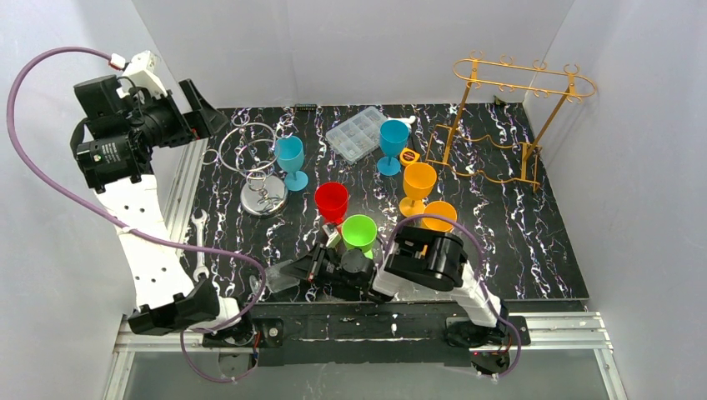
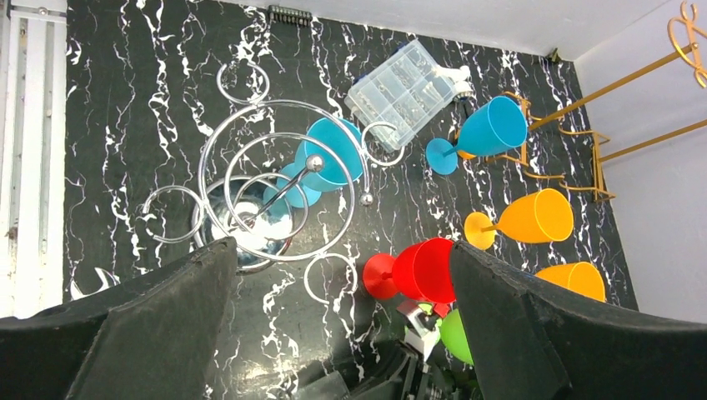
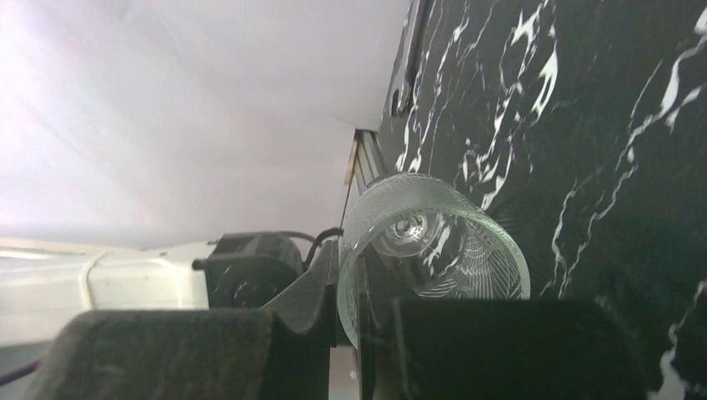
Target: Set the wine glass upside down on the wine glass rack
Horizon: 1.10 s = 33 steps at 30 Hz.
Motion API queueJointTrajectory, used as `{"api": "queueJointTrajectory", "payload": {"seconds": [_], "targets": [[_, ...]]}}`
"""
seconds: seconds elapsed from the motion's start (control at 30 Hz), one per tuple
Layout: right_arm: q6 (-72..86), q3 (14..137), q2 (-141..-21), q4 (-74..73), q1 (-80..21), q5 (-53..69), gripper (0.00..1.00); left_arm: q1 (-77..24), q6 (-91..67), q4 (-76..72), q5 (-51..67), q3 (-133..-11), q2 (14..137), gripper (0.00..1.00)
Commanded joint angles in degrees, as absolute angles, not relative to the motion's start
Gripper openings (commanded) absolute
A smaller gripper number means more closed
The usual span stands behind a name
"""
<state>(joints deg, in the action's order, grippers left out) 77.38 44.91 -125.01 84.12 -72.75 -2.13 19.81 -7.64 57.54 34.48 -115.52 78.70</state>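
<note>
Two right fingers (image 3: 167,358) astride wine glass (image 3: 433,246) rim

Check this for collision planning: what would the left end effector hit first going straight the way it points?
Likely the chrome wire rack, below the open left end effector; depth is unclear, so perhaps the red glass.

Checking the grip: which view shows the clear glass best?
Right wrist: the clear glass is close up, its rim pinched in the right gripper. Top external shows only a faint clear shape; left wrist doesn't show it.
</note>
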Motion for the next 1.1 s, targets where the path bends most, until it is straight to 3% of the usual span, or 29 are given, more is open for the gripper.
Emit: {"api": "queueJointTrajectory", "payload": {"seconds": [0.0,0.3,0.57,0.9,0.97,1.07], "targets": [[74.33,48.77,-126.19,102.42,-71.41,-7.38,0.01,20.22,-3.92,58.82,35.41,-113.04,75.46,0.98],[67.66,46.32,-119.03,102.57,-69.70,-14.39,0.01,19.53,1.86,52.57,39.26,-96.94,74.03,0.98],[66.31,54.22,-105.42,102.49,-67.05,-3.22,0.01,12.38,6.50,42.71,34.78,-95.05,79.73,0.80],[59.09,47.13,-89.47,97.07,-59.95,-3.30,0.01,7.66,8.20,38.26,30.70,-94.29,82.55,0.64],[56.56,47.95,-88.28,94.87,-59.01,-1.64,0.01,7.66,8.30,38.23,29.54,-94.49,81.65,0.66],[54.66,48.82,-86.89,92.80,-56.48,0.86,0.01,7.67,8.98,38.79,29.01,-95.06,79.11,0.77]]}}
